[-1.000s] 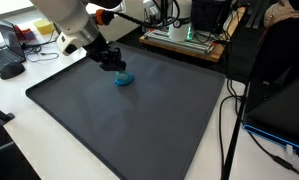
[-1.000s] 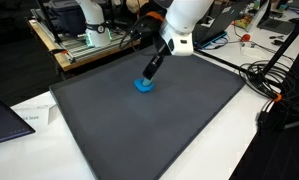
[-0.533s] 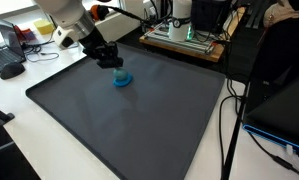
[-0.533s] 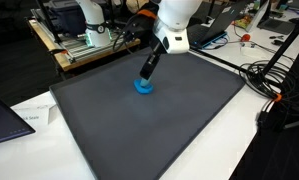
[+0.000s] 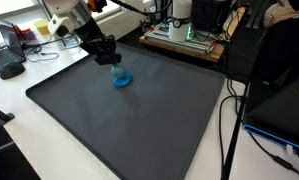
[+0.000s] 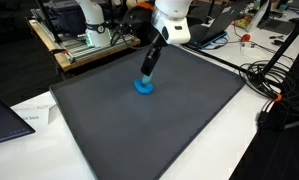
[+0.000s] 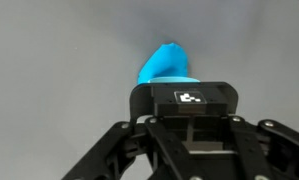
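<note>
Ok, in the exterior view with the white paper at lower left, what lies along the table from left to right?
White paper, blue object, black cables; the gripper stands over the blue object, so it is left out.

A small object (image 5: 121,80) is held in the end effector (image 5: 115,66).

Plenty of room across the broad dark grey rubber mat (image 5: 139,120): its near and middle stretches lie open. One obstacle stands there, the small blue plastic object (image 5: 122,79) toward the far edge, right under the black end effector (image 5: 112,62). Behind, a metal equipment frame (image 5: 184,38) crowds the white tabletop (image 6: 239,140), and black cables (image 6: 264,78) tangle alongside.
</note>
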Controlling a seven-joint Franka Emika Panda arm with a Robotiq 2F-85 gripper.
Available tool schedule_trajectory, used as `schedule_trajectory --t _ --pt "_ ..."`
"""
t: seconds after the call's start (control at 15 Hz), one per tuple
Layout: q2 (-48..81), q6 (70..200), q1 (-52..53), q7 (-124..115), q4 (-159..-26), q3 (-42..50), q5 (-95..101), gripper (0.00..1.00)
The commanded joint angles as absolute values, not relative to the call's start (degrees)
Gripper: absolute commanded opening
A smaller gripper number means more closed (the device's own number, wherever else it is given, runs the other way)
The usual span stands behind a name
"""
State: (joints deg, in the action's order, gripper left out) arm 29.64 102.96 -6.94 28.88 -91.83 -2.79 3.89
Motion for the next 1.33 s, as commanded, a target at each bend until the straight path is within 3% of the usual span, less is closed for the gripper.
schedule_trajectory --t 0.0,0.67,1.0,1.27 --pt "25.34 105.89 -8.24 29.02 -95.86 -2.85 0.71 0.22" --pt "17.72 119.17 -8.36 21.84 -105.90 -0.60 -3.17 0.22" --pt "10.27 128.38 -5.44 15.39 -115.07 0.70 2.62 0.22" --pt "5.09 128.33 -0.93 5.34 -119.75 0.46 13.62 0.22"
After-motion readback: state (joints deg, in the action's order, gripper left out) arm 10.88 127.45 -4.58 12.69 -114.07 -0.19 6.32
